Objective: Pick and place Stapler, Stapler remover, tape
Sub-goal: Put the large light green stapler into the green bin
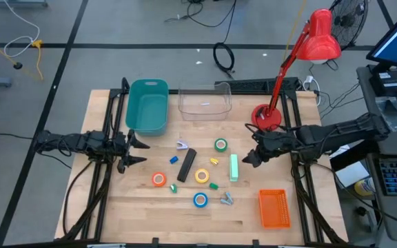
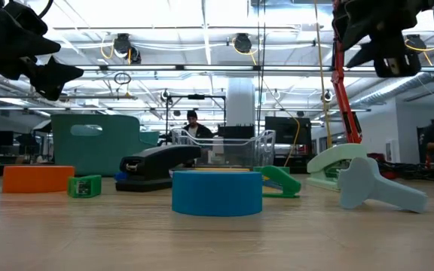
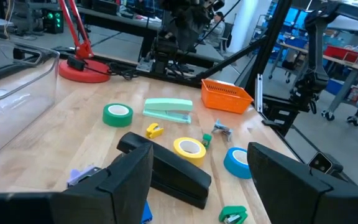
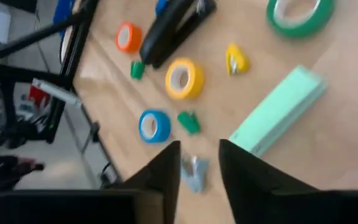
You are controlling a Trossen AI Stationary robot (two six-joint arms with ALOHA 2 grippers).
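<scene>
A black stapler [image 1: 186, 165] and a mint-green stapler [image 1: 233, 167] lie flat on the wooden table. Around them lie the tape rolls: green [image 1: 220, 145], orange [image 1: 158, 179], yellow [image 1: 202, 176] and blue [image 1: 200, 200]. Small staple removers are scattered among them, one grey [image 1: 226, 199], one lilac, one yellow [image 1: 214, 161] and two green [image 1: 213, 184]. My right gripper [image 4: 199, 168] hangs open above the table's right part, over the mint-green stapler's side, tilted down with nothing between its fingers. My left gripper [image 3: 201, 180] waits open at the table's left edge, pointing level toward the black stapler.
A teal bin [image 1: 147, 105] and a clear bin [image 1: 205, 101] stand at the far edge. An orange basket [image 1: 274, 208] sits at the near right. A red desk lamp [image 1: 267, 117] stands at the far right, close to my right arm. A person shows in the room behind.
</scene>
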